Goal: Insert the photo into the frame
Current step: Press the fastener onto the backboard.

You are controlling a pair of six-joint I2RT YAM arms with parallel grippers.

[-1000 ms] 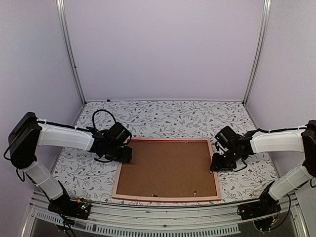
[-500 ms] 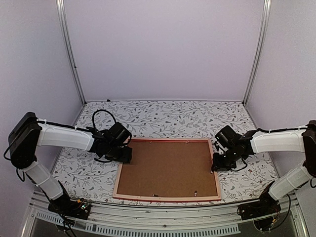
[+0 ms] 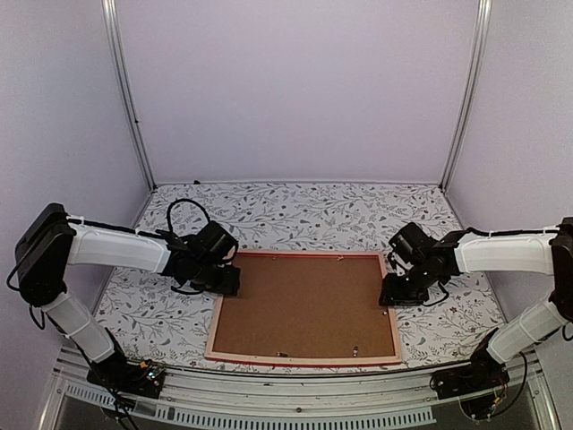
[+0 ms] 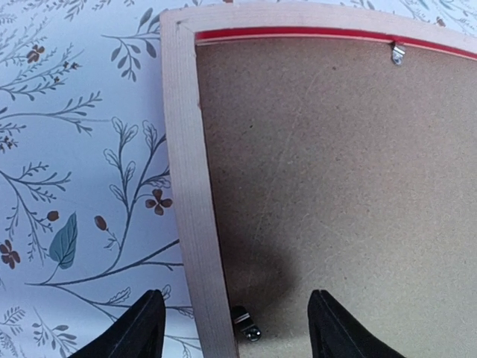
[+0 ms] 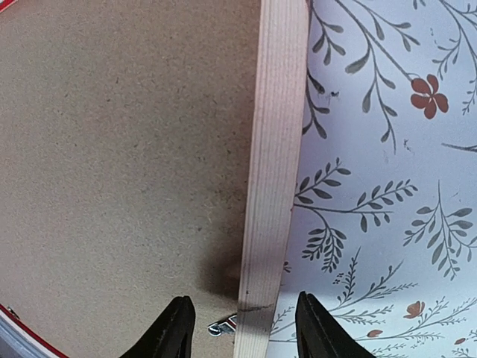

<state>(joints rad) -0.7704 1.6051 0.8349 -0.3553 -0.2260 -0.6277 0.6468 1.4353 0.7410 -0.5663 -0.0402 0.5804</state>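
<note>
Frame lies face down at table centre on a floral-print cloth; pale raw-wood rails, a thin red edge showing inside the far rail. Brown fibreboard backing, matte and speckled, fills the opening and covers whatever is beneath. Small metal tabs sit on the backing by the rails. Left gripper straddles the left rail with its fingers spread, pinching nothing. Right gripper likewise spans the right rail, its fingers apart, with a tab between them.
</note>
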